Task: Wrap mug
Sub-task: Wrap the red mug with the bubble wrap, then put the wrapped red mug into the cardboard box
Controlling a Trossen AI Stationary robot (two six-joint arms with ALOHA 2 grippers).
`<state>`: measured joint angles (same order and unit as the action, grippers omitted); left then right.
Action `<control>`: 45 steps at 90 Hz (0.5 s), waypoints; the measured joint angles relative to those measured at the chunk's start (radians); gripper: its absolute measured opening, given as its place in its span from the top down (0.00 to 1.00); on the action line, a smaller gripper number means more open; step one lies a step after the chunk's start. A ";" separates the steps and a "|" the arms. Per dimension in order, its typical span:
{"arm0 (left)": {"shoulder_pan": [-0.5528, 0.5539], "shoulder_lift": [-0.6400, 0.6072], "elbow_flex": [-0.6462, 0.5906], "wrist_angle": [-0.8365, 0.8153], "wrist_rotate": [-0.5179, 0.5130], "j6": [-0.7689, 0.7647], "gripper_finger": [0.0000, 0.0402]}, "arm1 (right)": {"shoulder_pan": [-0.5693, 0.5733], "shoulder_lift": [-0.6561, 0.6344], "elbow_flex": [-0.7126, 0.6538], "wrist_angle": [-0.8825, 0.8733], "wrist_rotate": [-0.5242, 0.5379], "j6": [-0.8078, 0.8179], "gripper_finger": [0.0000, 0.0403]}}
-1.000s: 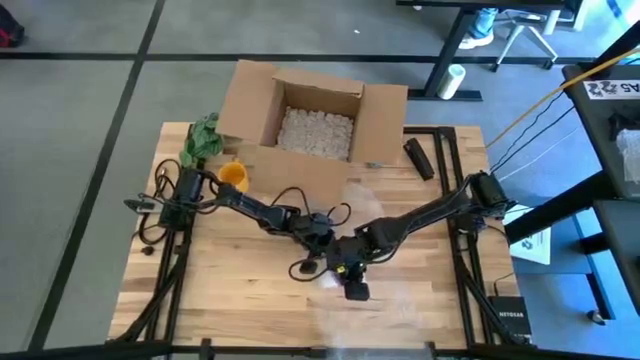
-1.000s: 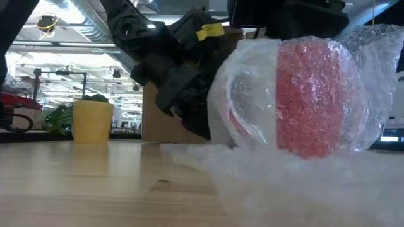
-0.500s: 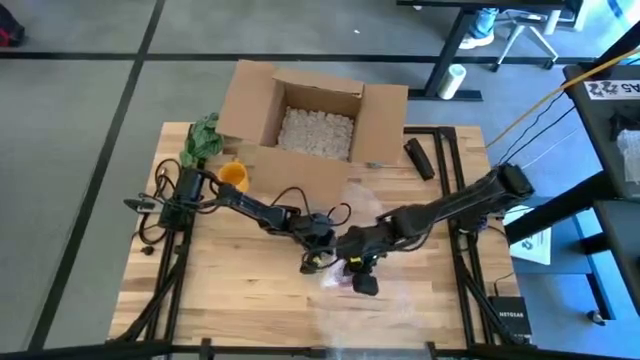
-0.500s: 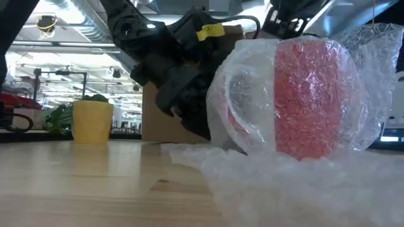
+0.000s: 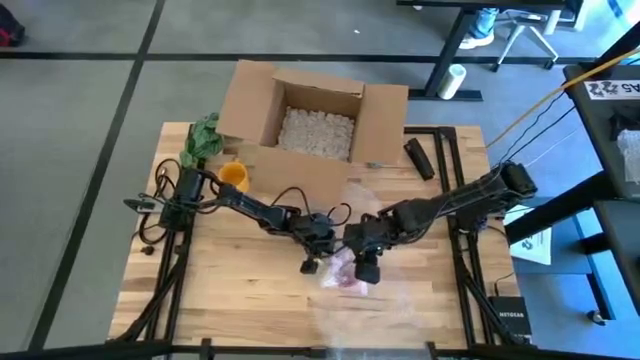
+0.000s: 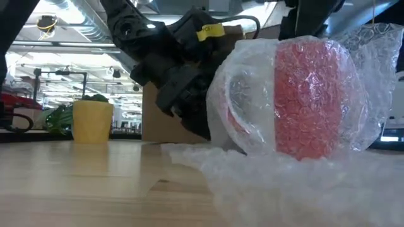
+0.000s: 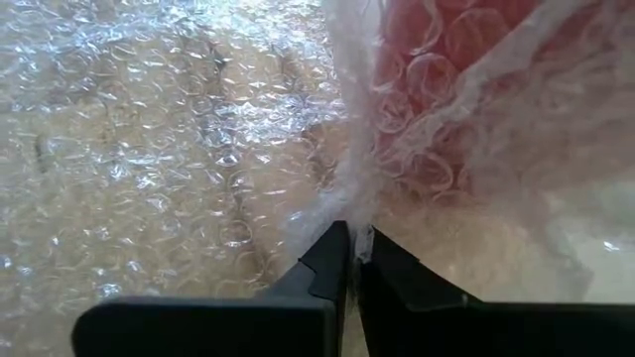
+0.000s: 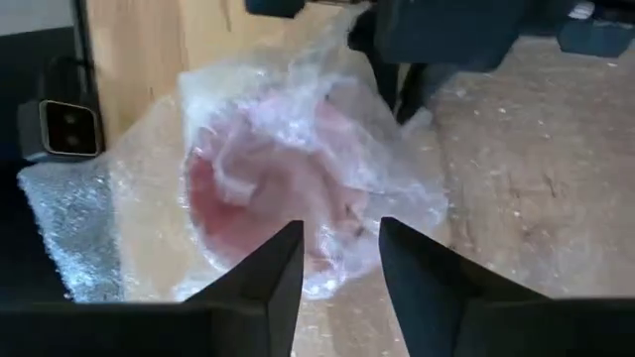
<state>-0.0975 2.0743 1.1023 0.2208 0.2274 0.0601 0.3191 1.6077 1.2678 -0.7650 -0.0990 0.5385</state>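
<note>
A red mug [image 6: 309, 94] stands upright near the table's front middle, swathed in clear bubble wrap [image 6: 252, 94]; the high view shows the bundle [image 5: 345, 277]. My left gripper [image 7: 354, 238] sits just left of it [image 5: 318, 250], low over the table, shut on the wrap. My right gripper [image 8: 342, 260] hangs open over the bundle [image 5: 366, 268], fingers pointing down, with nothing between them. In the right wrist view the wrapped mug [image 8: 268, 198] lies below those fingers. My left gripper pinches a gathered ridge of bubble wrap [image 7: 355, 203] between its two fingertips, right beside the mug's side [image 7: 437, 109]. The fingers come in steeply downward from the table's left. The wrap runs up from the pinch over the mug, which rests on the sheet.
The loose wrap sheet [image 5: 370, 310] spreads toward the near edge. An open cardboard box of packing peanuts [image 5: 312, 125] stands at the far side, with a yellow cup [image 5: 233, 177] and a green object [image 5: 203, 138] at far left. A black object [image 5: 418, 158] lies at far right.
My right gripper has shifted only a little toward the table's far right, still just over the wrapped mug. The bundle and my left gripper have stayed in place.
</note>
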 joint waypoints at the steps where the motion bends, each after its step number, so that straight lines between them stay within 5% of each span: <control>1: 0.000 0.000 0.000 0.000 0.000 0.000 1.00 | 0.000 0.000 0.000 0.003 0.000 0.000 0.70; 45: 0.000 0.000 0.000 0.000 0.000 -0.003 1.00 | -0.001 0.121 0.002 0.030 -0.030 -0.048 0.71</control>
<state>-0.0975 2.0747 1.1023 0.2211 0.2272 0.0566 0.3183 1.7287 1.2697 -0.7354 -0.1289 0.4909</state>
